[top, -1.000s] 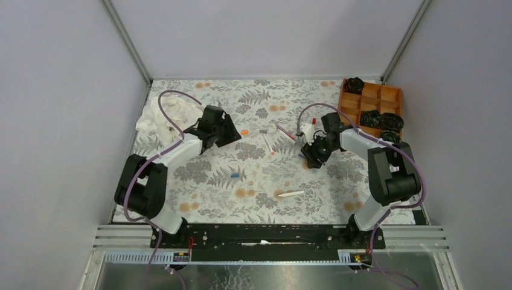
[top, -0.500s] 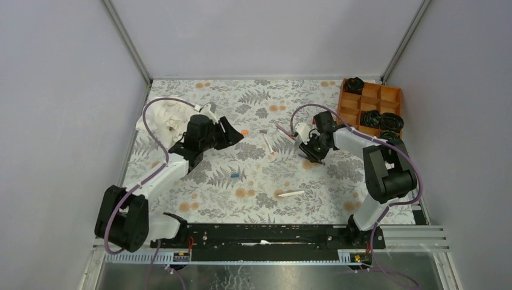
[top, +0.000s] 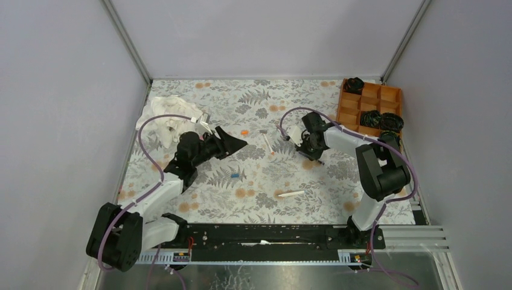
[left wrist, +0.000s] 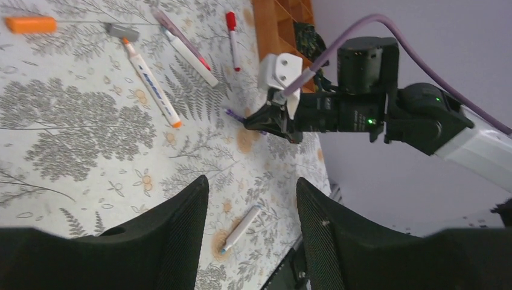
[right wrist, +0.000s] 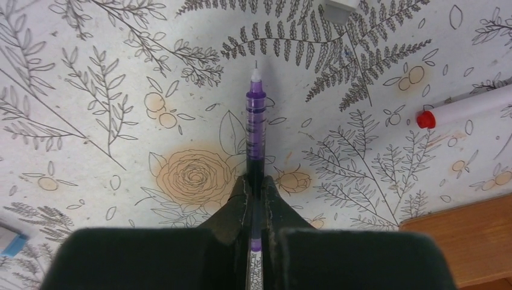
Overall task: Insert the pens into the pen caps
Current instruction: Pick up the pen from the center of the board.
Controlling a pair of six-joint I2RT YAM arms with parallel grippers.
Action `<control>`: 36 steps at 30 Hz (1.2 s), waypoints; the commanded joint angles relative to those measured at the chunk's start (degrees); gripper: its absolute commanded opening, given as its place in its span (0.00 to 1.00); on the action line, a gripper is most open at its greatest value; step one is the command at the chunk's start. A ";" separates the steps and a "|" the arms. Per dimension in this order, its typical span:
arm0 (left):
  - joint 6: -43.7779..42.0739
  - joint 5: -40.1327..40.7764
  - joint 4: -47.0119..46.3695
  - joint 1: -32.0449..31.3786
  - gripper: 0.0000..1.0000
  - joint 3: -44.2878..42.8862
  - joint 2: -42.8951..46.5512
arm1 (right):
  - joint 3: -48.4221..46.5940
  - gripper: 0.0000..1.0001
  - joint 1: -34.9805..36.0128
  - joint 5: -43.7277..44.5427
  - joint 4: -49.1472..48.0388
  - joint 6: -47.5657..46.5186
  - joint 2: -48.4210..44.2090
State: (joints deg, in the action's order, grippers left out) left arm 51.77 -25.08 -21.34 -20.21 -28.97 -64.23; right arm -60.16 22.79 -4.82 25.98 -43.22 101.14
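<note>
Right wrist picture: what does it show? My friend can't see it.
The right gripper pinches a purple pen, its tip pointing away, with a flowery tablecloth behind it. A white pen with a red end lies at the right edge, and a corner of an orange tray shows bottom right.

Left claw (left wrist: 252,187) agape, right claw (left wrist: 270,122) pinching purple pen (left wrist: 235,114) (mostly hidden)

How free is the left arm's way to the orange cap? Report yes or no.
Probably yes: the left gripper is open, close to the orange cap, and nothing lies between them.
</note>
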 commanded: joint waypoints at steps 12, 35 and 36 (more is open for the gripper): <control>14.15 2.30 -49.16 -14.24 0.78 5.36 -18.13 | -1.67 0.00 -8.86 -42.42 4.76 11.98 -9.79; 6.79 11.50 -51.38 -21.76 0.56 -5.10 -30.55 | 2.46 0.00 -10.30 -74.63 -10.81 31.83 -14.67; 6.93 11.16 -51.38 -21.80 0.52 -5.51 -30.85 | 2.54 0.00 -10.26 -74.68 -10.75 31.80 -14.58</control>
State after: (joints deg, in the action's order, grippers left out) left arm 59.42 -14.72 -69.06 -41.56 -32.34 -93.67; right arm -58.17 12.69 -76.03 16.78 -12.60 88.23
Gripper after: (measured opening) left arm 0.579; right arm 0.033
